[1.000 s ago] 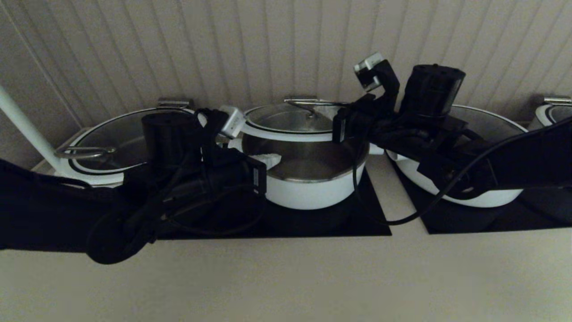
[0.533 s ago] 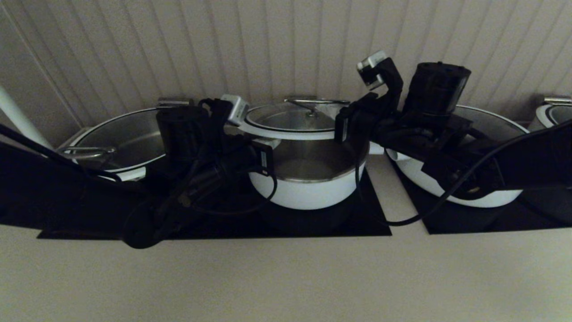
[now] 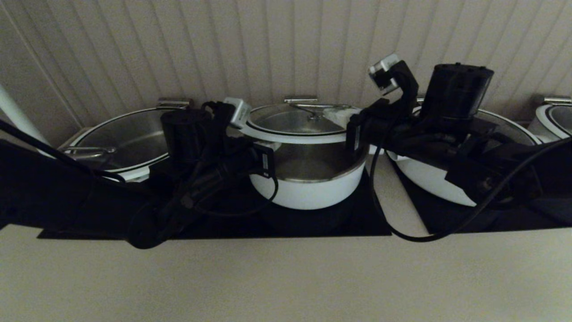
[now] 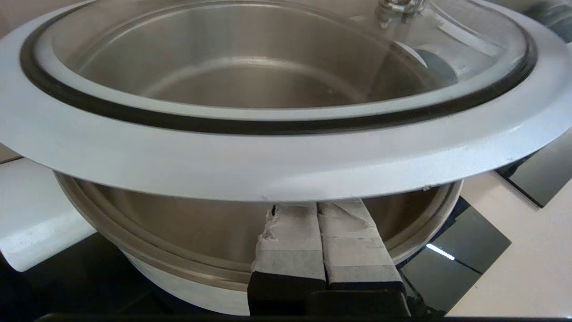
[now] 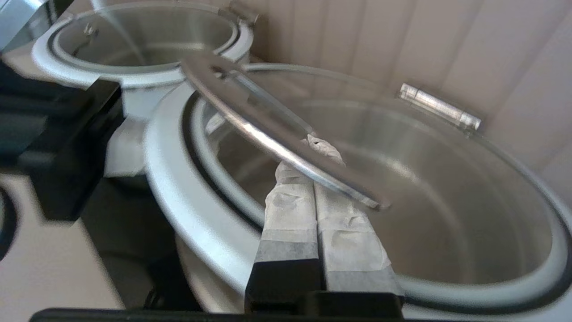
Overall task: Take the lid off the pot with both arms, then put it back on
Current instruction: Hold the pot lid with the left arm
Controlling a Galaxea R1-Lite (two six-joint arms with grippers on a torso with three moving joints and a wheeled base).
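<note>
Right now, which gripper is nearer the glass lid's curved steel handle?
Right: the right gripper reaches under the curved steel handle; left gripper sits beneath the white lid rim.

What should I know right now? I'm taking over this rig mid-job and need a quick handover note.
Left gripper: shut, fingers under the white rim of the lid, propping it.
Right gripper: shut, tips tucked under the lid's steel handle.
The lid hangs above the pot, with a clear gap on the near side.
Done: lid lifted.
Left: lower it back onto the pot, then slide both grippers out.
</note>
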